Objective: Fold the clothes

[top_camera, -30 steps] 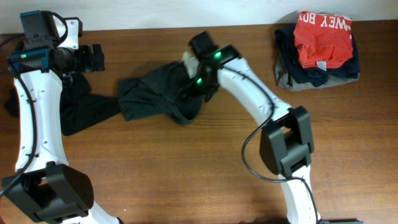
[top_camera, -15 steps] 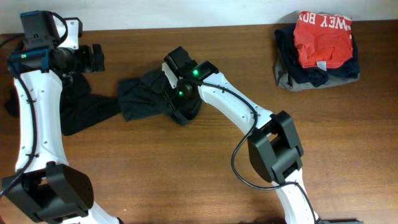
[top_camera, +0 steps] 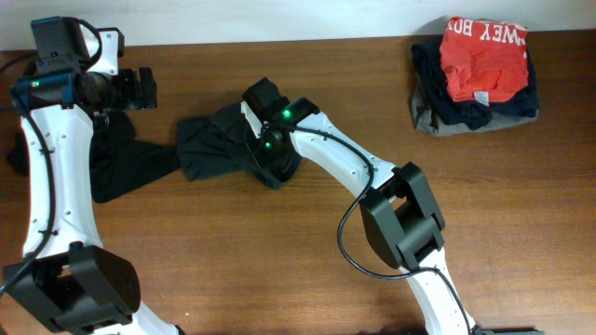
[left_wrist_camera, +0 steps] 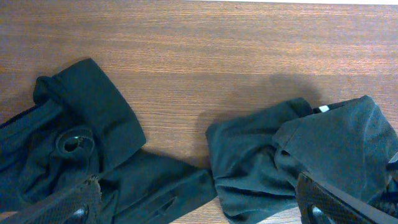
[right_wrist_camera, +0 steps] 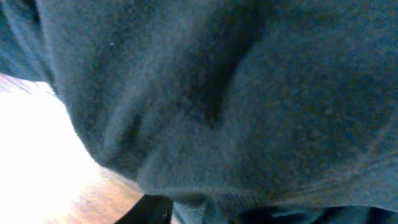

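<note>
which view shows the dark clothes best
Left wrist: the dark clothes lie uncovered across the frame. Overhead hides part under the right arm. Right wrist shows only blurred cloth up close.

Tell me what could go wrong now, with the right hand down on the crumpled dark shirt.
1. The dark shirt is bunched in thick folds under the right hand, so it may pinch several layers instead of one edge.
2. This shirt touches the other dark cloth at the left; a pull could drag both.
</note>
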Controlling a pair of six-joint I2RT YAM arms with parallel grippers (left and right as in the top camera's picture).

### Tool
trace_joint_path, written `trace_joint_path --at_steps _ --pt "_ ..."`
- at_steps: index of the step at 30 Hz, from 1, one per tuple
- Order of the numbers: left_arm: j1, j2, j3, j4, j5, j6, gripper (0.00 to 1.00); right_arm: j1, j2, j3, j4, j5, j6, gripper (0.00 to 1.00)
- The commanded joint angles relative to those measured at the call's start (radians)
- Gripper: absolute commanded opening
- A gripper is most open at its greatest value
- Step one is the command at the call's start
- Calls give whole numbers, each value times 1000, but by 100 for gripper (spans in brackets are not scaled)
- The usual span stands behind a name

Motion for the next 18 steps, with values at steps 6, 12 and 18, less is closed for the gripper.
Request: trace_joint_path --at_steps 6,12,18 --pt "6 5 10 -4 0 -2 99 19 11 -10 6 -92 8 30" --pt "6 5 10 -5 0 -2 99 26 13 -10 41 -88 9 29" --pt "6 5 10 -23 0 -2 99 2 10 24 56 -93 43 4"
